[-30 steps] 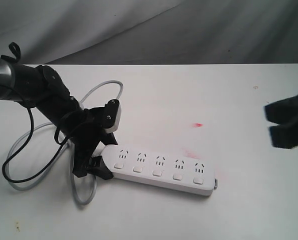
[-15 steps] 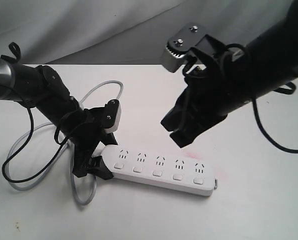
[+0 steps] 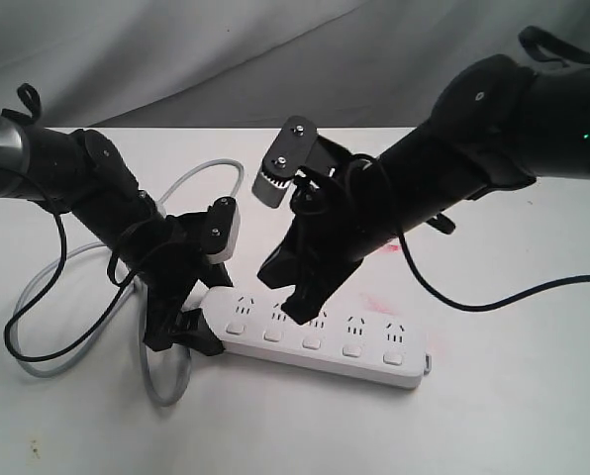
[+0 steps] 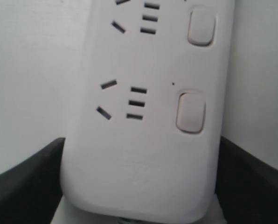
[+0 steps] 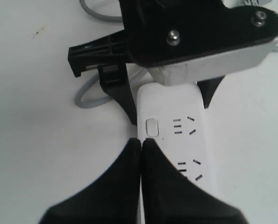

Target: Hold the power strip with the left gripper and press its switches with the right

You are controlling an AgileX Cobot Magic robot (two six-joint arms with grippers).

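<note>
Left tool (image 3: 197, 323) clamps the power strip (image 3: 297, 347), which lies lengthwise left-to-right

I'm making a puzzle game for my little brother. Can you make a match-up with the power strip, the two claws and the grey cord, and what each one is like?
Things:
1. power strip
2. left claw
3. right claw
4. grey cord

What it is like:
A. curled in loops
B. shut, holding nothing
C. white, five sockets in a row
D. clamped on the strip's end

Pairs: 1-C, 2-D, 3-B, 4-A.
</note>
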